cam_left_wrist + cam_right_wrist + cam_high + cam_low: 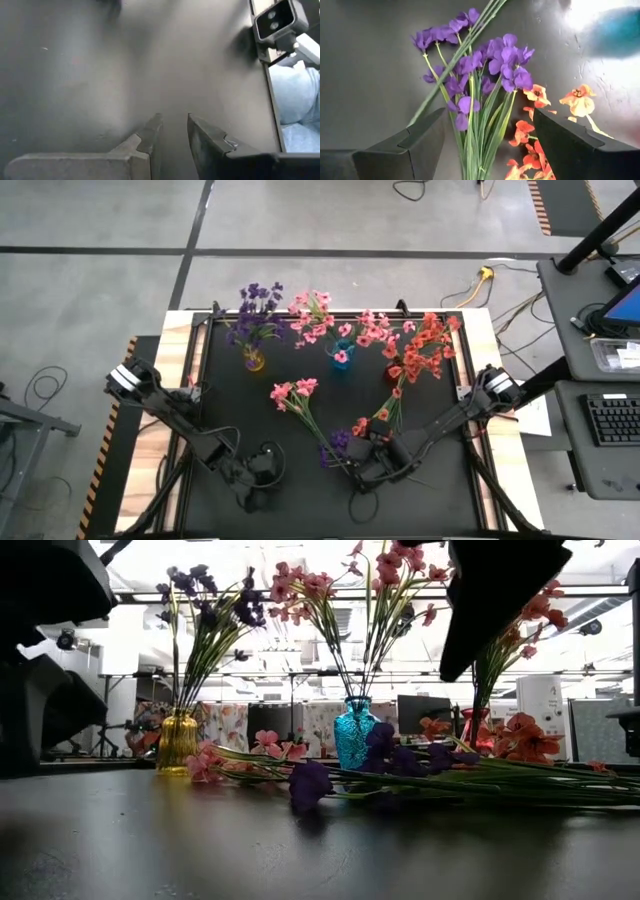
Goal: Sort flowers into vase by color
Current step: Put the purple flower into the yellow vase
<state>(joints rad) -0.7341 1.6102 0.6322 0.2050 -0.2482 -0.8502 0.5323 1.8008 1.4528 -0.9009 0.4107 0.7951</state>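
I view the black mat (300, 370) from above. Three vases stand along its far edge: a yellow vase (254, 360) at the left holding purple flowers (256, 305), a blue vase (341, 355) in the middle holding pink flowers (318, 315), and a red vase (393, 370) at the right holding coral flowers (428, 345).

Loose sprigs lie on the mat nearer to me: a pink sprig (293, 393) near the centre, a purple sprig (485, 70) near the front, and a coral sprig (532, 117) just right of it.

My right gripper (487, 145) hangs over the purple sprig, its jaws wide apart on either side of the stems, not clamped on them.

My left gripper (174, 132) waits at the near left over bare mat, jaws slightly apart and holding nothing.
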